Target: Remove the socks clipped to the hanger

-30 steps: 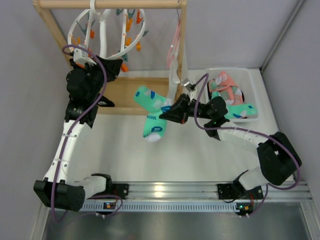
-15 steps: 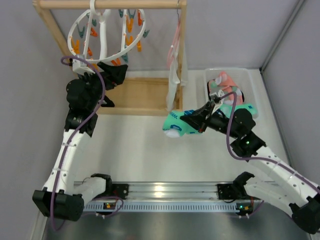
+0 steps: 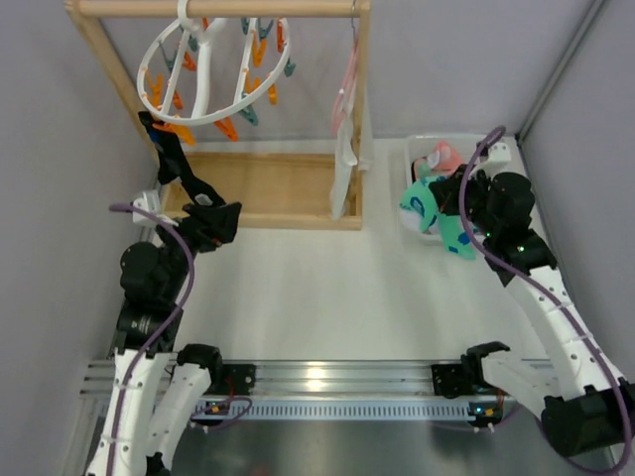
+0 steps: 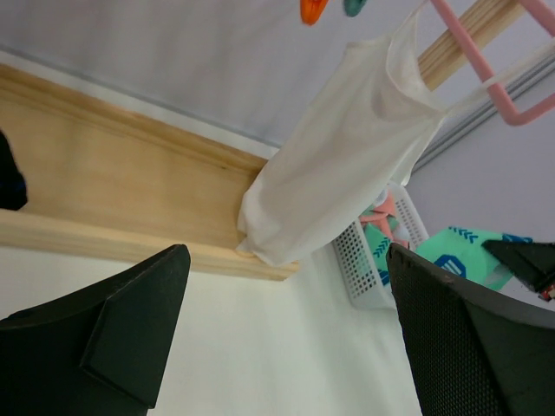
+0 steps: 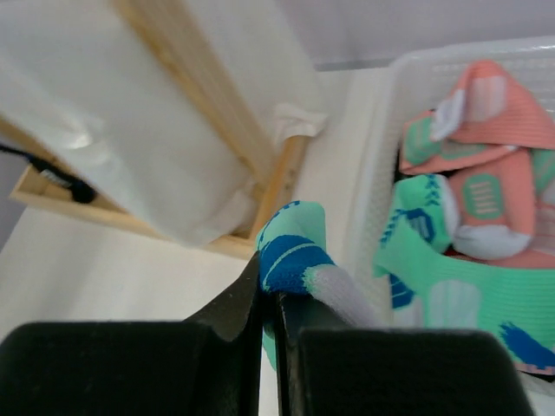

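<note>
Wooden rack [image 3: 218, 8] first: its white ring hanger [image 3: 205, 74] now hangs free, because our left gripper [image 3: 210, 220] has backed away toward the table and spread its fingers wide, holding nothing. Our right gripper [image 5: 269, 303], pinched on the mint-teal sock [image 3: 429, 210], has swung it to the white basket's [image 3: 501, 149] rim. We judge the drop comes next; a black sock [image 3: 169, 154] still seems clipped on.

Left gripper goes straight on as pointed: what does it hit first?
The left gripper probably meets the hanging white cloth first, near the wooden rack base corner. Depth unclear; the base rail could come first.
</note>
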Action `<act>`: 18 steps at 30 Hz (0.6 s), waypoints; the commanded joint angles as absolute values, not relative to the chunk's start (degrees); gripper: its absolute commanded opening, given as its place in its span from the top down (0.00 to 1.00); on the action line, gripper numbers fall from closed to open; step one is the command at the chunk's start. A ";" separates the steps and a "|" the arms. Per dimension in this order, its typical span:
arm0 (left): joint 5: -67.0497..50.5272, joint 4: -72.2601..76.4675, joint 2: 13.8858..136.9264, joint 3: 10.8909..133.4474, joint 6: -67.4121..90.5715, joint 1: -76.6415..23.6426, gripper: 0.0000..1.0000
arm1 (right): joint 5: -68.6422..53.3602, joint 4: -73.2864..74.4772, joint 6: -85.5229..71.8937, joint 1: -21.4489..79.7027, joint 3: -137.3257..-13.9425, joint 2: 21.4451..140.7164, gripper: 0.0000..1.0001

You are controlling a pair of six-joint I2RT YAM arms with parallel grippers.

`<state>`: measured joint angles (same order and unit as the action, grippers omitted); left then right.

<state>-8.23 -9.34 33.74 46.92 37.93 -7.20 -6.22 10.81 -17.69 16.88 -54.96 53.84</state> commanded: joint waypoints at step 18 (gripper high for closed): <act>-6.24 -28.39 16.97 41.13 24.52 -6.94 0.02 | -35.51 -2.81 -32.34 -9.76 -75.56 83.47 1.00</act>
